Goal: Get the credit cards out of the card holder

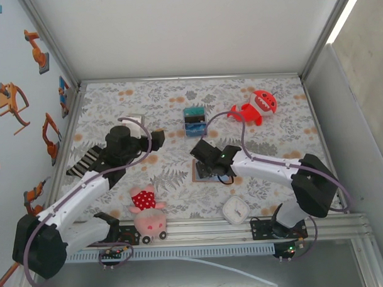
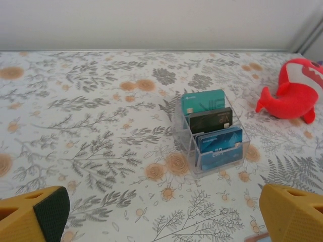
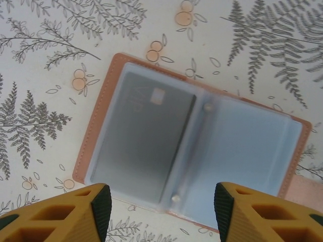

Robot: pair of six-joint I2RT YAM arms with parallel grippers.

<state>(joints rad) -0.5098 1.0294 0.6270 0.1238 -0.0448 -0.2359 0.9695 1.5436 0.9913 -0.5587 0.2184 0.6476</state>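
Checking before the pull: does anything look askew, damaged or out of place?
Nothing is damaged or spilled. The card holder lies open and flat, slightly skewed, with a dark card tucked in one sleeve. The right pincer hovers over it, jaws apart.

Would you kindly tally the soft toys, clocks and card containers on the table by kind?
Soft toys: 2 (red shark, pink pig)
Clocks: 1 (white clock)
Card containers: 2 (clear box, open card holder)
Total: 5
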